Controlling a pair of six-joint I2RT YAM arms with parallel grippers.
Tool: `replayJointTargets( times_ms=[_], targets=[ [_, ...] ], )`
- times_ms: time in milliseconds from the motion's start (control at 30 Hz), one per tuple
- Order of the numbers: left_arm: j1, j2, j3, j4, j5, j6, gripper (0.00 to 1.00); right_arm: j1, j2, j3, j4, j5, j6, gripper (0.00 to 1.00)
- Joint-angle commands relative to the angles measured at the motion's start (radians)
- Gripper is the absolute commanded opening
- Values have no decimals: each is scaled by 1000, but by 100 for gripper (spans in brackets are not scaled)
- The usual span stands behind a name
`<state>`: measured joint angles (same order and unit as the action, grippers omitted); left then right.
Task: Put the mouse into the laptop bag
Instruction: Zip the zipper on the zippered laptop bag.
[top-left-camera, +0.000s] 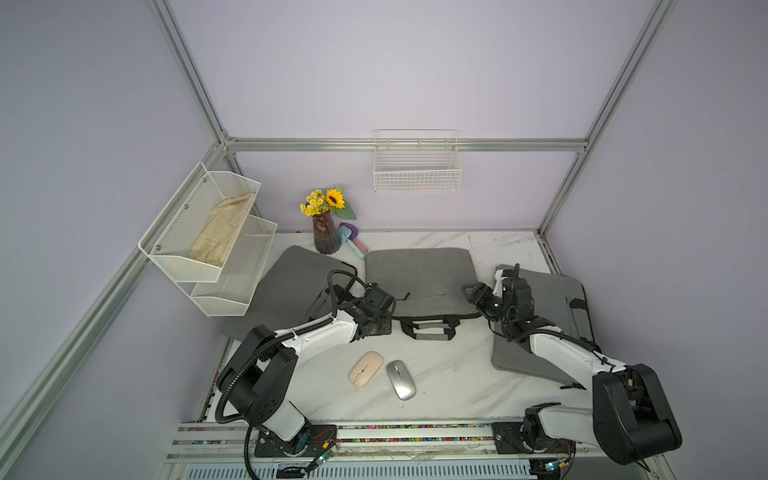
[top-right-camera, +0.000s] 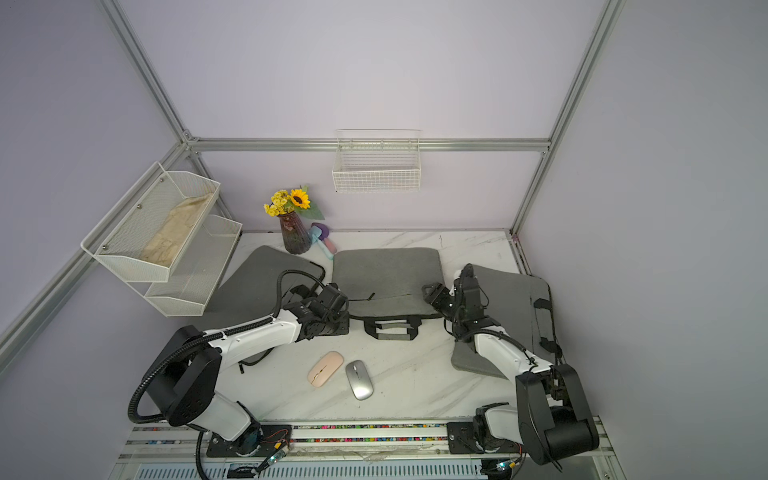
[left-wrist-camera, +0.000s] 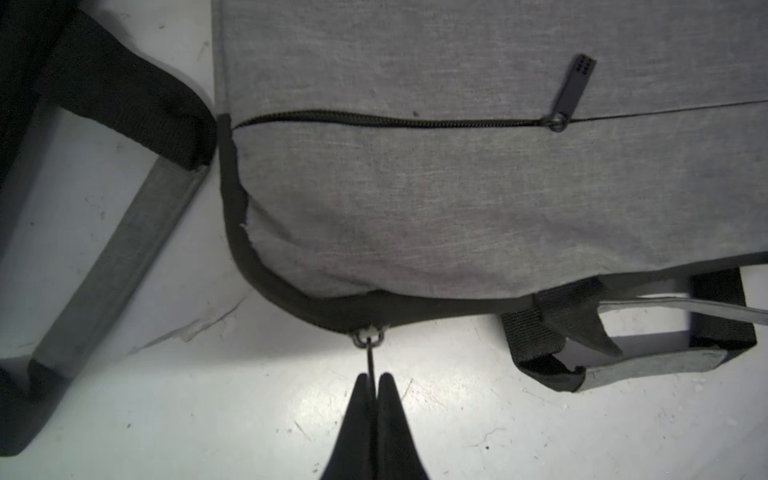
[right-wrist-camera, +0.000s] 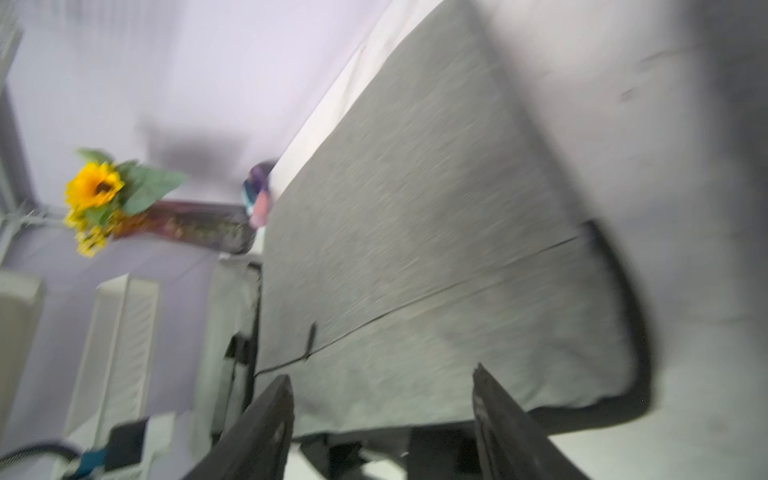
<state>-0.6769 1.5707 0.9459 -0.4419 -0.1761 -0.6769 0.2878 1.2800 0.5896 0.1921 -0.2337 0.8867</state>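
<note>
Left gripper (left-wrist-camera: 376, 379) is pinched tight on the thin black zipper pull (left-wrist-camera: 370, 357) at the front-left corner of the middle grey fabric laptop bag (top-left-camera: 419, 272). Right gripper (right-wrist-camera: 381, 373) has its jaws spread wide with nothing between them, by that bag's right edge; its wrist view is blurred. The pink oval mouse (top-left-camera: 365, 369) and silver oval mouse (top-left-camera: 401, 379) lie side by side, just apart, on the white marble table (top-left-camera: 457, 374). They sit mid-table toward its front edge, in front of the bag's handles, and neither is in the bag.

Key relation: both mice lie frontward of both grippers, between the arms. The silver one is on the right gripper's side, long axis back-left to front-right; the pink one leans the opposite way. The left gripper is nearer but occupied, so the free right one likely picks. Cannot tell if the bag mouth is open.
</note>
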Motion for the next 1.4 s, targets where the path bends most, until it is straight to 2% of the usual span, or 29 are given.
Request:
replayJointTargets(
  times_ms=[0,167,300,433,633,700,733,767,833,867,900,1367],
  targets=[
    [-36,-19,29,29,21,2,0,143,-15,-80,139,3,167,71],
    [-66,-20,24,48,33,-9,0,326,4,-134,277,87,299,78],
    [-104,-30,25,58,34,-16,0,436,115,-136,392,129,370,80],
    [-136,-39,16,78,45,-32,0,443,262,-141,537,111,414,80],
    [-188,-29,14,107,83,-45,0,442,403,-81,569,131,413,80],
    [-199,-33,8,116,86,-49,0,440,403,-75,553,164,410,71],
    [-202,-35,6,117,90,-49,0,434,403,-76,549,169,405,61],
    [-202,-39,2,118,93,-50,0,425,404,-75,547,166,399,44],
    [-204,-48,-8,123,104,-50,0,406,416,-69,538,153,388,18],
    [-204,-55,-15,126,108,-50,0,395,425,-68,538,141,384,6],
    [-204,-62,-21,129,109,-50,0,384,432,-69,539,132,380,0],
    [-203,-103,-59,41,29,-47,0,177,449,-96,474,53,231,0]
  ],
)
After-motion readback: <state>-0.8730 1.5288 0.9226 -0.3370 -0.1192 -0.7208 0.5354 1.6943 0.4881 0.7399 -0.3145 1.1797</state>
